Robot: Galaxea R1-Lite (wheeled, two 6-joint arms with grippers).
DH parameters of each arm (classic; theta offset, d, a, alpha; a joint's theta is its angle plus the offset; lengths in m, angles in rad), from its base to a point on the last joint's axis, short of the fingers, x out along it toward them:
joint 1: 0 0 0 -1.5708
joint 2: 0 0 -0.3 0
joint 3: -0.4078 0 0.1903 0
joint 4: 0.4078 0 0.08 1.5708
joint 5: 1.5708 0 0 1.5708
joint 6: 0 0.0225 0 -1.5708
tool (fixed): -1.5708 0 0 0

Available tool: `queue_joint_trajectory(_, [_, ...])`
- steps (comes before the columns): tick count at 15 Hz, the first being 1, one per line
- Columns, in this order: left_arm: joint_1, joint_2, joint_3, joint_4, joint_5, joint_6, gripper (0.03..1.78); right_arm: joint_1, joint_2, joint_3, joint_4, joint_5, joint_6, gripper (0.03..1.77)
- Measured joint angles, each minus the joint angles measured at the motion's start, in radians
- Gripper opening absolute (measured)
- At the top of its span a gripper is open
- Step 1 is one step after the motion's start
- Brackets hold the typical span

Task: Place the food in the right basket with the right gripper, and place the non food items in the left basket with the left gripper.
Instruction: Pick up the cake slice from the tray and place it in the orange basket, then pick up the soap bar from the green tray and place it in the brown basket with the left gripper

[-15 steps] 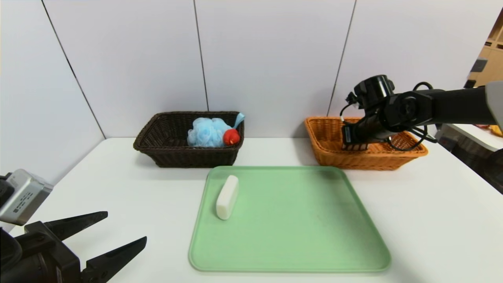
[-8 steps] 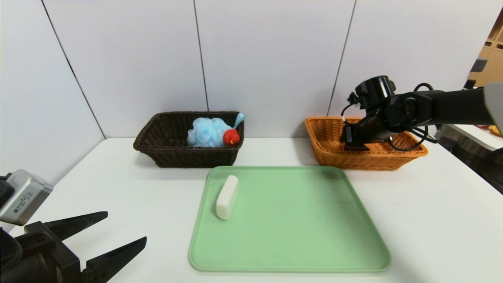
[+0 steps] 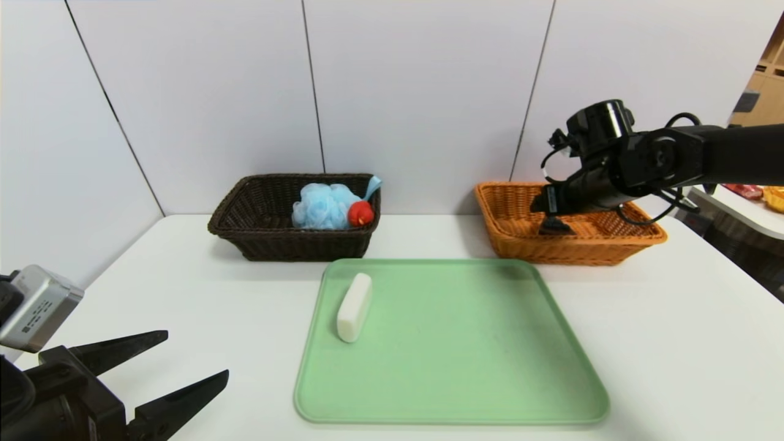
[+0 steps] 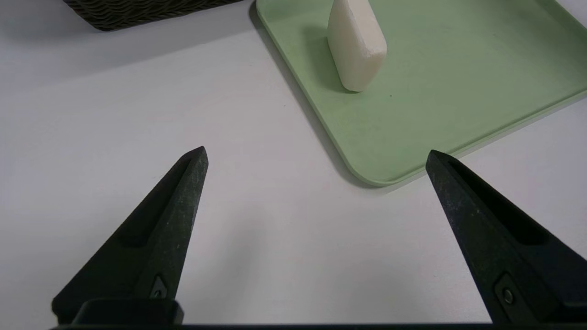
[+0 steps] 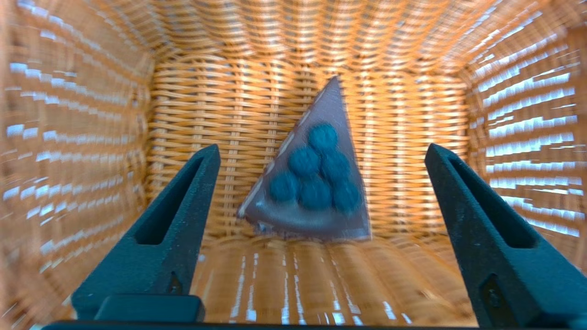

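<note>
Soap bar point(image 3: 354, 307) on tray point(image 3: 465, 367), cake slice point(image 5: 312, 183) in right basket point(image 3: 514, 236), puff point(image 3: 323, 206) and duck point(image 3: 361, 214) in left basket point(image 3: 257, 236).

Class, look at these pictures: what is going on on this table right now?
The right tool hangs open over the chocolate cake slice lying in the orange wicker basket. The blue bath puff and red duck toy sit in the dark brown wicker basket. The white soap bar remains on the green tray; the left tool waits open nearby.

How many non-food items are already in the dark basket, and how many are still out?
2 in, 1 out. The blue bath puff and red duck sit in the dark basket; the white soap bar lies on the green tray. Others could be hidden behind the basket wall.
</note>
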State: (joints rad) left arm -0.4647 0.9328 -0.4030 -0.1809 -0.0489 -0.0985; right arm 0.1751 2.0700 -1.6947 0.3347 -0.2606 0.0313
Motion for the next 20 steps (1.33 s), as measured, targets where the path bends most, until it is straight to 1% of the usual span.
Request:
queue_joint_trajectory(5, [0.000, 0.000, -0.001, 0.000, 0.000, 0.000, 1.69, 0.018, -0.134, 0.011, 0.011, 0.021, -0.045, 1.63])
queue_joint_trajectory(8, [0.000, 0.000, -0.003, 0.000, 0.000, 0.000, 1.69, 0.050, -0.259, 0.030, 0.032, 0.063, -0.051, 1.66])
queue_joint_trajectory(10, [0.000, 0.000, -0.006, -0.001, 0.000, 0.000, 1.69, 0.082, -0.363, 0.081, 0.040, 0.077, -0.049, 1.67])
queue_joint_trajectory(13, [-0.001, 0.000, -0.011, -0.002, 0.000, -0.002, 1.69, 0.144, -0.526, 0.231, 0.041, 0.100, -0.042, 1.68])
queue_joint_trajectory(17, [0.000, -0.003, -0.004, -0.001, 0.001, -0.003, 1.69, 0.210, -0.735, 0.506, 0.018, 0.108, -0.029, 1.69])
queue_joint_trajectory(19, [-0.001, -0.003, 0.000, -0.001, 0.000, -0.003, 1.69, 0.240, -0.818, 0.672, -0.059, 0.109, -0.022, 1.69])
queue_joint_trajectory(20, [-0.001, -0.003, 0.002, -0.002, 0.000, -0.004, 1.69, 0.253, -0.853, 0.762, -0.124, 0.108, -0.022, 1.69])
